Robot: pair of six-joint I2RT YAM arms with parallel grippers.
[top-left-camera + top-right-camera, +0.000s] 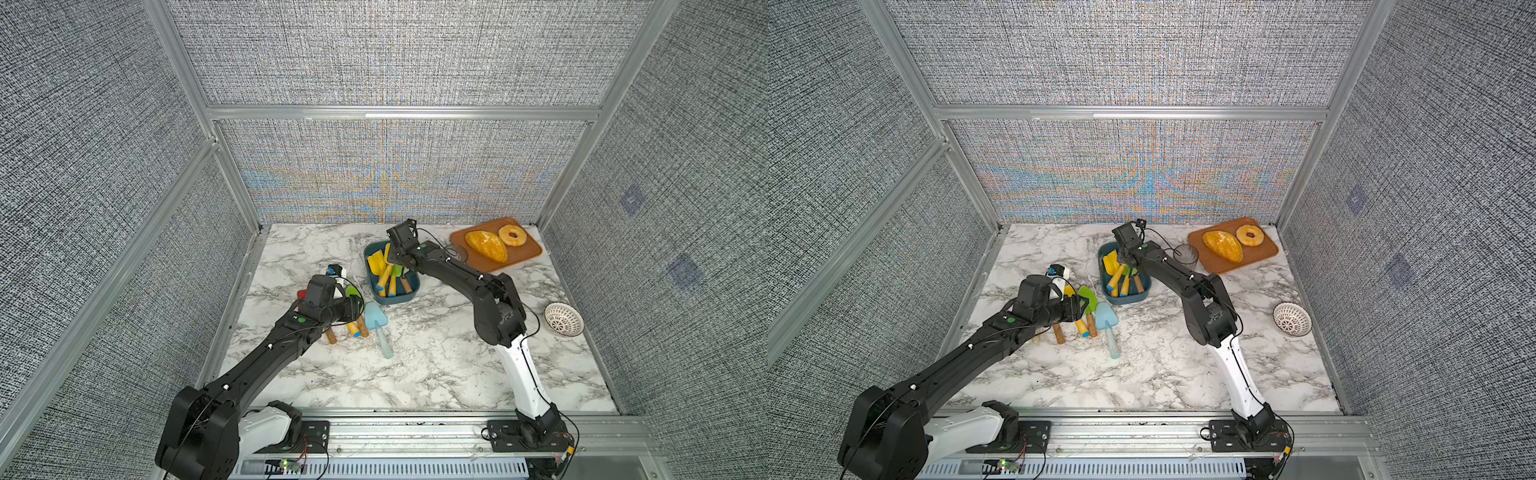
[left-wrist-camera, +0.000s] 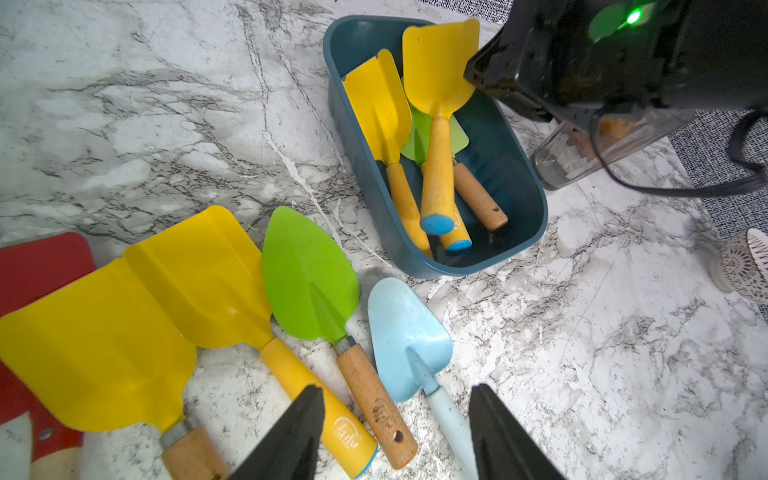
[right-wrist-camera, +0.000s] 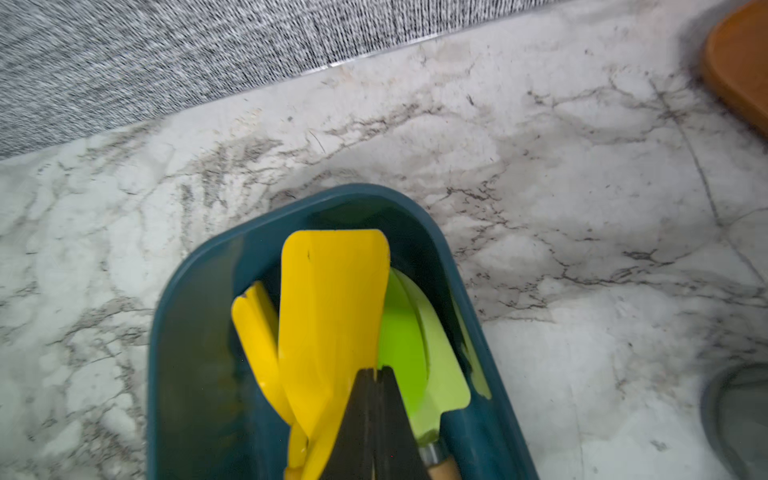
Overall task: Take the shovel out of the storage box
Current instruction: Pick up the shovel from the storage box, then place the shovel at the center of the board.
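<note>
Right wrist view shows the right hand (image 3: 377, 372) clenched. Its two black fingers (image 3: 361, 428) meet on the thin side edge of the yellow shovel (image 3: 332, 307), so I judge the blade pinched rather than merely touched. The blade reaches straight ahead of the fingertips and the handle runs back beneath the wrist. The shovel's long axis therefore follows the hand's own pointing line and the length of the storage box (image 3: 187, 374), inside which it sits. From this, the coming move looks like a lift up and back, clear of the low wall. Just beside the fingers on one side lies a second yellow shovel (image 3: 253, 328), and on the other side a green trowel (image 3: 419, 357). Both are in the same box and close enough to be dragged along. Beyond the box, ahead of the hand, is bare marbled desk (image 3: 540, 166). In both top views the right arm is the one reaching over the box (image 1: 395, 297) (image 1: 1125, 299). The left hand (image 2: 397, 388), released and holding nothing, hovers well apart from it above loose shovels (image 2: 199, 282) lying on the desk. As for writing, the left wrist view shows a white script logo on a yellow handle (image 2: 347, 432) just ahead of that hand. A dark stamp marks the wooden handle (image 2: 380, 415) beside it. Neither can be read, and no other label shows.
</note>
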